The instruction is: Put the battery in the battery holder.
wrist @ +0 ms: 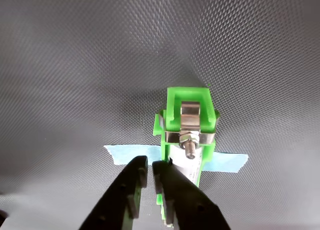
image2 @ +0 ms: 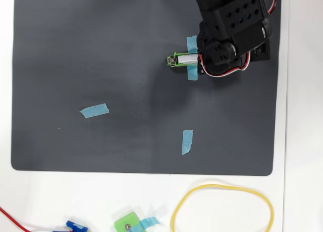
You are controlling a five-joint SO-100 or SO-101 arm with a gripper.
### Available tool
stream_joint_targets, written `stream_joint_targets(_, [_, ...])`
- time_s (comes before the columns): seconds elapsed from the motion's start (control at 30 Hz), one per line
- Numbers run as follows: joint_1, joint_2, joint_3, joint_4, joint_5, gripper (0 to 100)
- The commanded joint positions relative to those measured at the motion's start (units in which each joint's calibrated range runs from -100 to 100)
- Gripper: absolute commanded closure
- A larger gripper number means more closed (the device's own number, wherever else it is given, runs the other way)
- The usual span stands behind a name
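Observation:
The bright-green battery holder lies on the dark mat, held by a strip of blue tape. In the wrist view its metal contact and screw face me. The white-silver battery rests inside the frame, lying along it. My gripper hovers just above the holder's near end, a little left of the battery. Its black fingers are closed with only a sliver between them and nothing held. From overhead, the holder and battery poke out to the left from under the arm, which hides the gripper.
Two loose pieces of blue tape lie on the black mat. Below the mat on the white table are a yellow rubber band, a squarish green piece with one screw and a red wire.

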Motion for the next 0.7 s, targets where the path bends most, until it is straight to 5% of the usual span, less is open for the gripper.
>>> stream_joint_targets(0.0, [-2.08, -8.38, 5.27, -0.76, 0.24, 100])
stream_joint_targets(0.4, [-1.04, -32.60, 29.06, -9.41, 8.90, 100])
stream_joint_targets(0.67, [10.59, -56.48, 43.68, -16.67, 9.26, 100])
